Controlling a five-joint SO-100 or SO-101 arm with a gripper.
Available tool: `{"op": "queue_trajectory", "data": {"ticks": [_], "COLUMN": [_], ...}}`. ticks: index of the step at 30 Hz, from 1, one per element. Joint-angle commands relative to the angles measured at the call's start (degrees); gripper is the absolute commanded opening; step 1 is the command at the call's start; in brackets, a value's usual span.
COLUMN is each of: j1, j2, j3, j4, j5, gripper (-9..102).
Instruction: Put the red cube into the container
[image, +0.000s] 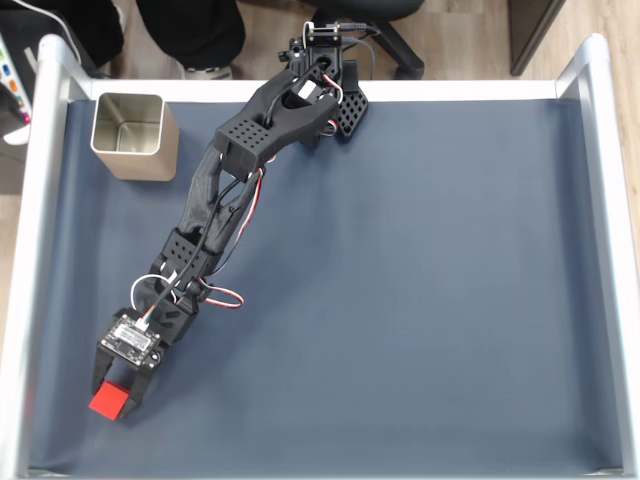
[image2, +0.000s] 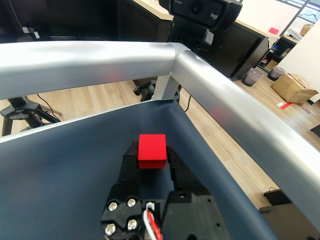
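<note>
The red cube (image: 109, 401) sits near the front left corner of the blue mat, between my gripper's two black fingers. My gripper (image: 117, 392) reaches down to it from the long black arm and looks shut on the cube. In the wrist view the red cube (image2: 152, 150) sits at the tips of the gripper (image2: 152, 156), with a finger (image2: 129, 161) pressed against each side. The container (image: 141, 164), a square silvery tin with an open top, stands at the back left corner of the mat, far from the gripper.
A silver metal frame (image: 30, 250) borders the blue mat (image: 420, 300) on all sides and runs close to the gripper (image2: 230, 110). The arm's base (image: 325, 60) is at the back middle. A webcam (image2: 205, 10) stands beyond the frame corner.
</note>
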Motion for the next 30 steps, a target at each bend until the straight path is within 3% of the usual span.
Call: {"op": "queue_trajectory", "data": {"ticks": [1,11,18,30], "j1": [-0.2,-3.1,-4.8,2.5], "j2": [2.7,22.8,42.5,79.4], "j3": [-0.6,15.8,27.1,45.1], "j4": [0.5,11.3,24.8,47.2], "j5": [1.3,8.7,12.5,8.4], "gripper": [0,0,0,0]}}
